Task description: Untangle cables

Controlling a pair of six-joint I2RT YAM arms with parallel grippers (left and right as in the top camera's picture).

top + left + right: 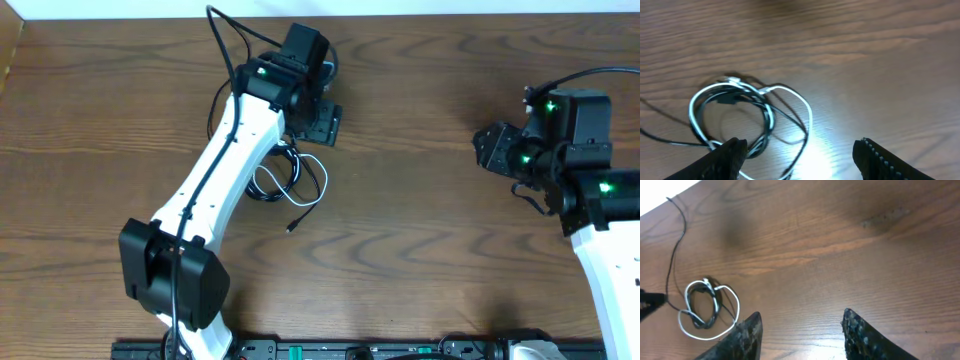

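1. Lying coiled together on the counter (420, 230): black and white cables (768, 117).
2. Left claw (800, 146): wide open, empty, hovering near them.
3. Right claw (802, 316): half open, empty, well apart.

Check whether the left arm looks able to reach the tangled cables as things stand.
Probably yes. The left tool hangs open just above the cables, which lie loose on the table. Nothing stands between the tool and the coil.
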